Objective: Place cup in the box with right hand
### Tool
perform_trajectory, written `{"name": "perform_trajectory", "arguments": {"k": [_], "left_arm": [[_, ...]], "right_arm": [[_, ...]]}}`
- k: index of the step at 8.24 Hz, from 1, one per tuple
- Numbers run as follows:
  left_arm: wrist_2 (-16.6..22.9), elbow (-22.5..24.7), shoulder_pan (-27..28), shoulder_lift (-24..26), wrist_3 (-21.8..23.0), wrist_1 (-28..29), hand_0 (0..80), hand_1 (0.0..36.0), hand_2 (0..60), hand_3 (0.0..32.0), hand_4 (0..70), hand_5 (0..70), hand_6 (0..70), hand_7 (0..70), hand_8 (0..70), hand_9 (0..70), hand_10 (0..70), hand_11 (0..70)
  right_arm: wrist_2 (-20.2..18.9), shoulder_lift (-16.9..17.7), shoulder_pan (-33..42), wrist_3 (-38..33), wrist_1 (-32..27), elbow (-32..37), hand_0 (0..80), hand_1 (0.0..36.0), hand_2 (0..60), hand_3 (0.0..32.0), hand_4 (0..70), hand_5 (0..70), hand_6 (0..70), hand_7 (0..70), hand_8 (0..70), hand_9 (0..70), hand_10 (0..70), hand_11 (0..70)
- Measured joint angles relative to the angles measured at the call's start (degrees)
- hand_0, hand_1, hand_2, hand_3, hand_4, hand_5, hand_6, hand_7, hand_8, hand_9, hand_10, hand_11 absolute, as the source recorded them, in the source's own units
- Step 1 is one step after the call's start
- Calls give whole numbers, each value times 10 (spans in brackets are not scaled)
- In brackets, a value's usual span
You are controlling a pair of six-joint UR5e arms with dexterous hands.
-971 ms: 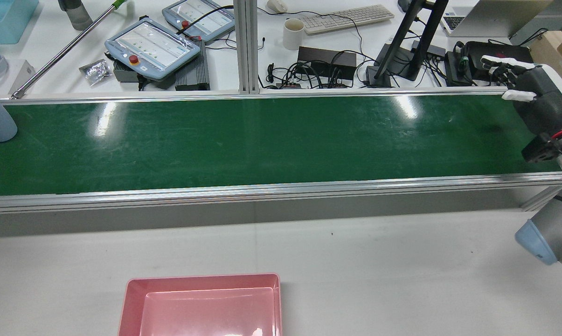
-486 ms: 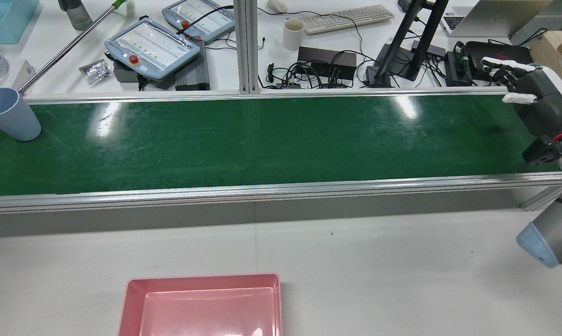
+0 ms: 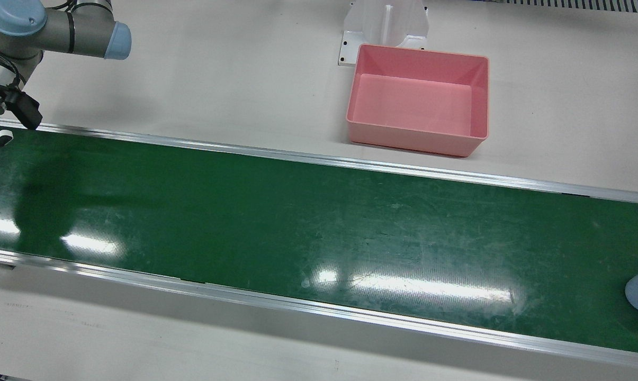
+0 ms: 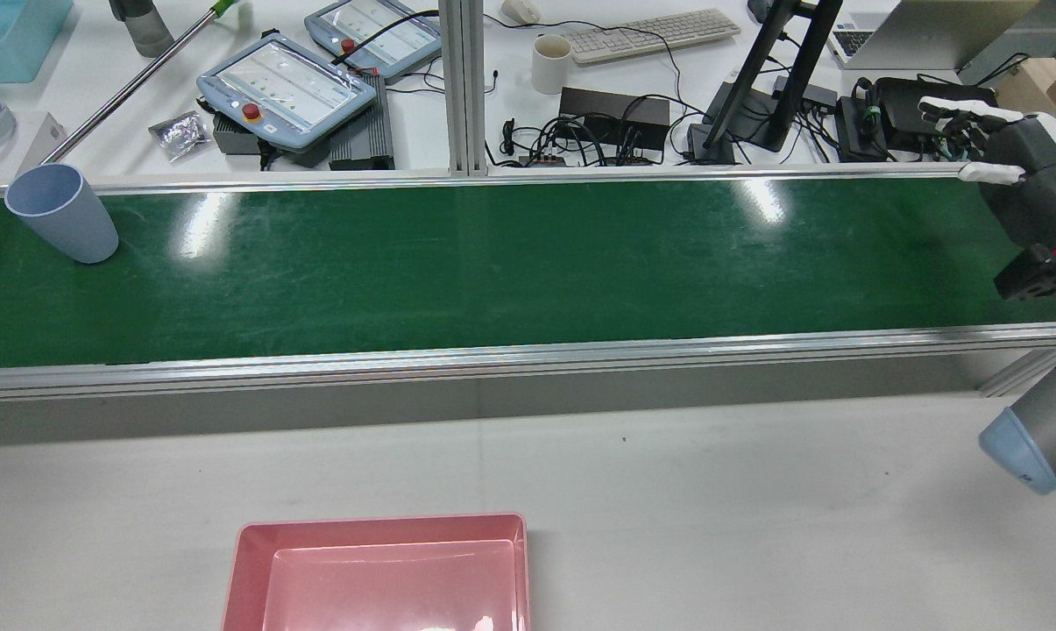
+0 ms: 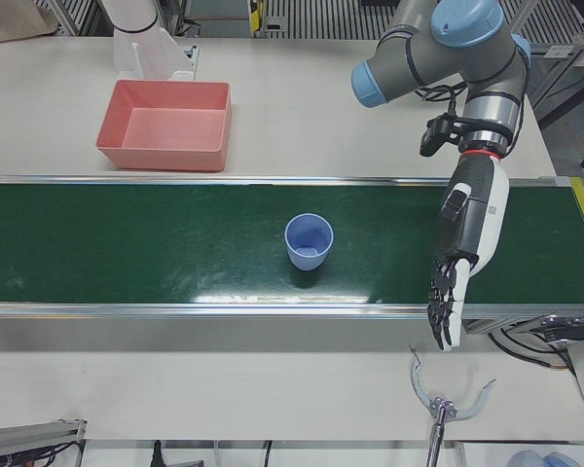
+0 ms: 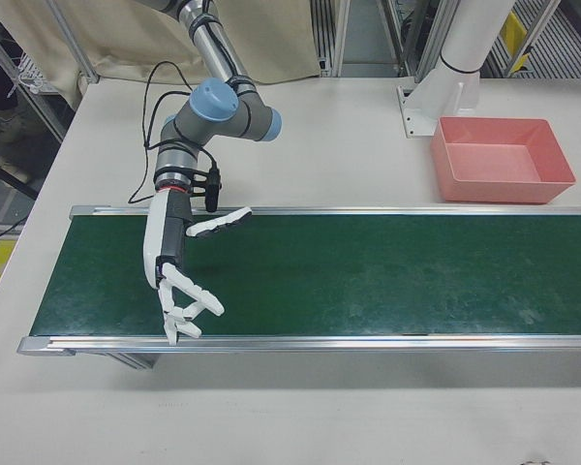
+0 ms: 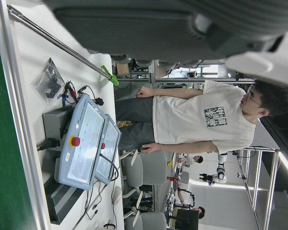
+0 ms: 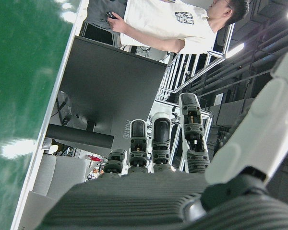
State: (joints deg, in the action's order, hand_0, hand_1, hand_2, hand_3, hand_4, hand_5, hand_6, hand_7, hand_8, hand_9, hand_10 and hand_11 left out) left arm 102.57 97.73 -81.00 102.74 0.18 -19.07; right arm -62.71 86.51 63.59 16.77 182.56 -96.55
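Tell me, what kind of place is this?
Probably a robot lab or test workshop. A long green conveyor belt runs past a robot arm, and the desk behind holds control tablets, a keyboard and tangled cables.

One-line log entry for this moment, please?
cup upright on belt | right hand open, far from cup | left hand open | box empty

Robotics lab or test station, industrial style. Long green conveyor belt (image 4: 510,263) in aluminium frame crosses white table (image 4: 668,491). Robot arm (image 6: 208,116) bolted to same table. Behind belt: two teach pendants (image 4: 287,88) with red stop buttons, keyboard (image 4: 655,35), monitor stand (image 4: 768,79), tangled cables (image 4: 571,140), power boxes. Hand views show person (image 7: 192,117) standing by, office chairs, metal racks, other workstations beyond.
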Motion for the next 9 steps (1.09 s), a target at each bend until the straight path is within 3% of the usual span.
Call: {"name": "perform_trajectory", "arguments": {"k": [1, 3, 4, 9], "left_arm": [[0, 0, 0, 0, 0, 0, 0, 0, 0, 0, 0, 0, 0, 0, 0, 0, 0, 0], [0, 0, 0, 0, 0, 0, 0, 0, 0, 0, 0, 0, 0, 0, 0, 0, 0, 0], [0, 0, 0, 0, 0, 0, 0, 0, 0, 0, 0, 0, 0, 0, 0, 0, 0, 0], [0, 0, 0, 0, 0, 0, 0, 0, 0, 0, 0, 0, 0, 0, 0, 0, 0, 0]], "right_arm": [[0, -1, 1, 1, 3, 4, 464, 4, 0, 0, 285, 32, 144, 651, 128, 293, 65, 100], [0, -7, -3, 5, 9, 9, 463, 4, 0, 0, 371, 26, 148, 684, 125, 295, 53, 80], [0, -14, -4, 11, 21, 9, 461, 13, 0, 0, 378, 23, 147, 690, 115, 283, 43, 66], [0, -45, -34, 44, 71, 6, 459, 29, 0, 0, 268, 28, 138, 642, 104, 261, 39, 64]]}}
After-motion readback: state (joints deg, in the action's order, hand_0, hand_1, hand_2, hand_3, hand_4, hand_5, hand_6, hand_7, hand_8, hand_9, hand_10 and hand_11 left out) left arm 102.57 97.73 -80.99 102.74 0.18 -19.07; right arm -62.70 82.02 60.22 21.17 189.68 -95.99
